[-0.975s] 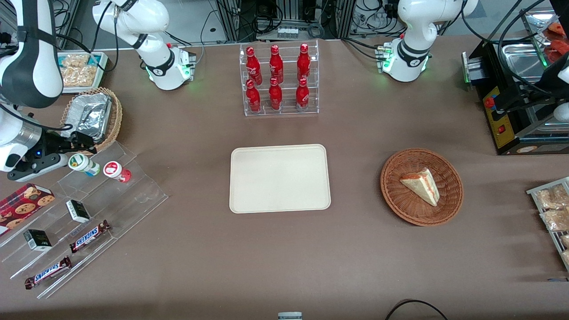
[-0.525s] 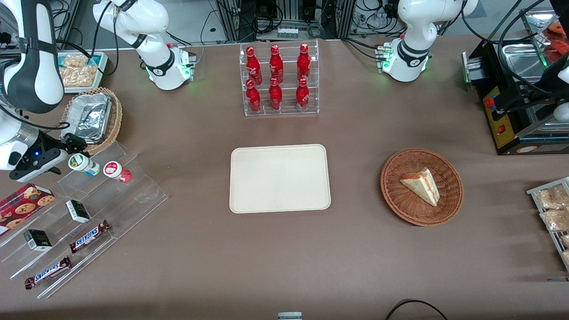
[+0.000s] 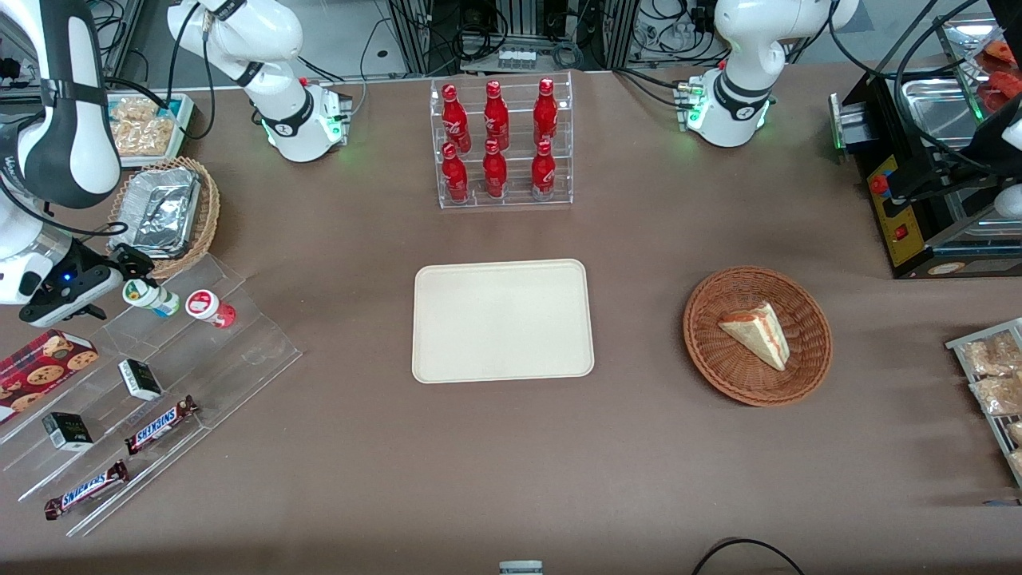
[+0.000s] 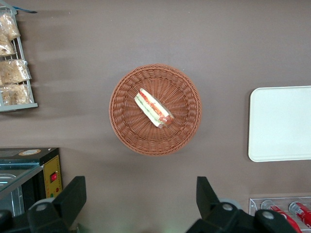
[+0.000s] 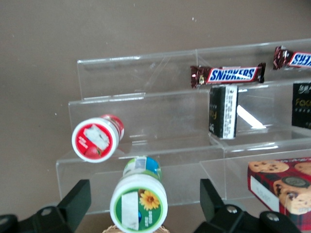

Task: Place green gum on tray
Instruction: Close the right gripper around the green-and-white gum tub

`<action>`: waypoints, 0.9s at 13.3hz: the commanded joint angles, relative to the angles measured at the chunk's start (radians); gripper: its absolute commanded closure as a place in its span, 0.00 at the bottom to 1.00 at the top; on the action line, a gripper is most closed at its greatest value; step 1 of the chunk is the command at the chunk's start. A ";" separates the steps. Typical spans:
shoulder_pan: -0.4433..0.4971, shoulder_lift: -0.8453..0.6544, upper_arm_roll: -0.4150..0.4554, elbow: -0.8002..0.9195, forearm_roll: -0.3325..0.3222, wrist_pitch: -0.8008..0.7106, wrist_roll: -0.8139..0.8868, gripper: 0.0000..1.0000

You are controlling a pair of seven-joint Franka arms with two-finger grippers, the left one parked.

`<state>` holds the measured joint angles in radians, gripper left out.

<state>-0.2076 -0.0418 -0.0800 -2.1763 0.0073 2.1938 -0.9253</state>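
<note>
We have the gripper [image 5: 145, 213] hanging over the top step of the clear rack [image 3: 192, 335], jaws spread wide with the green gum [image 5: 139, 199] standing below them, not yet pinched. The bottle stands upright, lid toward the wrist camera, so its long axis runs along our approach (the red-lidded bottle [image 5: 96, 139] sits just beside it, one to avoid). The tray [image 3: 503, 321] lies well apart, toward the middle of the table [image 3: 639, 479]

The brown bench [image 3: 359, 447] carries a cream tray [image 3: 503, 320], 2 wicker baskets [image 3: 757, 335], 2 acrylic racks [image 3: 504, 140]; the tool [image 3: 120, 281] hovers above one rack.
</note>
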 commanded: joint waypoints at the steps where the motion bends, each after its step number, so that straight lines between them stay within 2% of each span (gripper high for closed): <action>1: -0.013 -0.017 0.002 -0.040 -0.018 0.024 -0.012 0.00; 12: -0.036 -0.015 0.000 -0.079 -0.021 0.014 -0.024 0.00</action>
<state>-0.2335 -0.0410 -0.0834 -2.2355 0.0073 2.1943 -0.9410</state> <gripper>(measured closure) 0.000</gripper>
